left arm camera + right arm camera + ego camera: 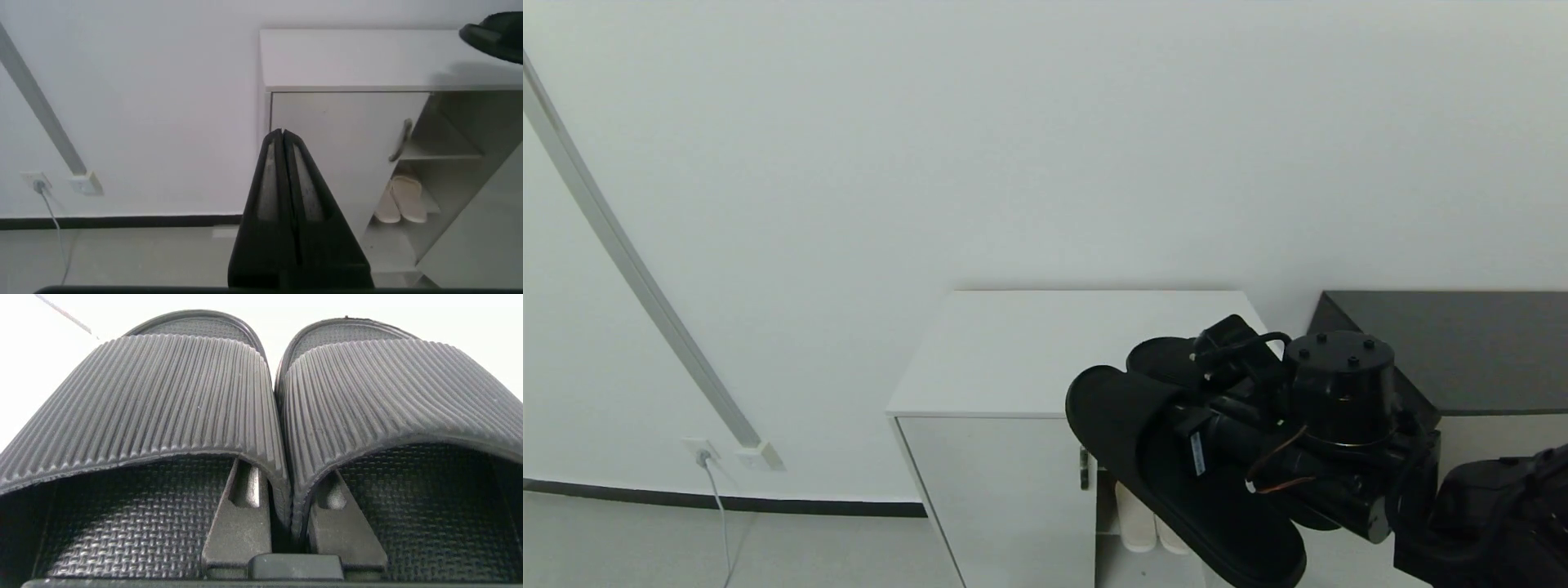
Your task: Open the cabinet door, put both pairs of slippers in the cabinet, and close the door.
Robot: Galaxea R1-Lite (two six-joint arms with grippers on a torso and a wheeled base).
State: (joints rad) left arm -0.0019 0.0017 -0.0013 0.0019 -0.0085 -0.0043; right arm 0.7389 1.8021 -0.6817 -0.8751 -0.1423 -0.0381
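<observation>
Gripping the pair of black slippers [1176, 474] side by side, the right gripper [286, 498] is hanging in front of the white cabinet [1013, 351], about level with its top. Its fingers [241, 527] are reaching one into each slipper under the ribbed straps and are clamping the two adjoining side walls between them. In the head view the pair is hanging slantwise across the cabinet's front right corner. The cabinet is standing against a pale wall [1045, 147], and the door [1005, 498] on its left half is sitting shut, with a slim handle [400, 140] at its inner edge. The right half is standing open and showing its shelves. A pair of white slippers [404, 200] is lying side by side on the lower shelf [433, 214], touching each other, just inside the opening. The left gripper [282, 139] is hanging well apart from the cabinet and facing the shut door, its two fingers pressing flat together along their whole length. A small white tag [1196, 453] is showing on the right arm beside the black slippers, its print too small to read. A dark surface [1462, 351] is adjoining the cabinet on the right, and a wall socket [701, 451] with a cable plugged in is sitting low on the wall to the left.
</observation>
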